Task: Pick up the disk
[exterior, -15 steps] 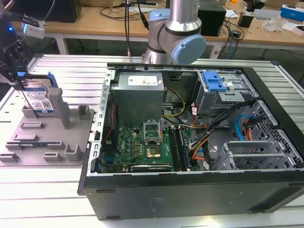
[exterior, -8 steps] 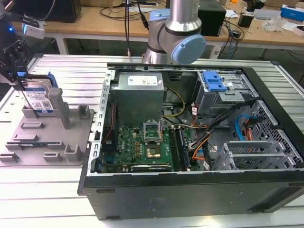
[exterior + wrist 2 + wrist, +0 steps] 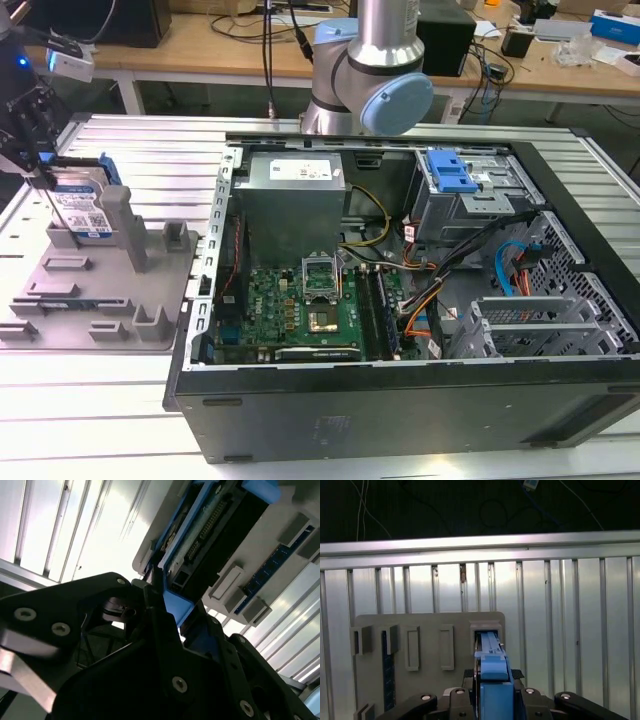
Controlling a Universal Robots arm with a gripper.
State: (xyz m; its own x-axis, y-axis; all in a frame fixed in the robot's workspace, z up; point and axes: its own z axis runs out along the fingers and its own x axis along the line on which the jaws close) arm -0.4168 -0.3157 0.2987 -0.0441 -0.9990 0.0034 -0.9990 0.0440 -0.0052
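Note:
The disk (image 3: pixel 80 208), silver with a blue-and-white label and blue edge rails, stands on edge at the back of the grey holder tray (image 3: pixel 100 300), at the exterior view's left. My gripper (image 3: pixel 43 178) comes down on it from above, with its dark fingers on either side of the disk's upper edge. In the first wrist view the disk's blue rail (image 3: pixel 493 672) runs between the fingers of the gripper (image 3: pixel 494 702), which press against it. The second wrist view shows the disk's connector edge (image 3: pixel 210 525) and the gripper (image 3: pixel 167 607) clamped on its blue rail.
An open computer case (image 3: pixel 560 330) with a blue drive-bay bracket (image 3: pixel 447 172) stands to the exterior view's right of the tray. The arm's base (image 3: pixel 370 70) rises behind it. Upright posts (image 3: pixel 117 215) stand on the tray beside the disk. The table (image 3: pixel 90 400) is ribbed aluminium.

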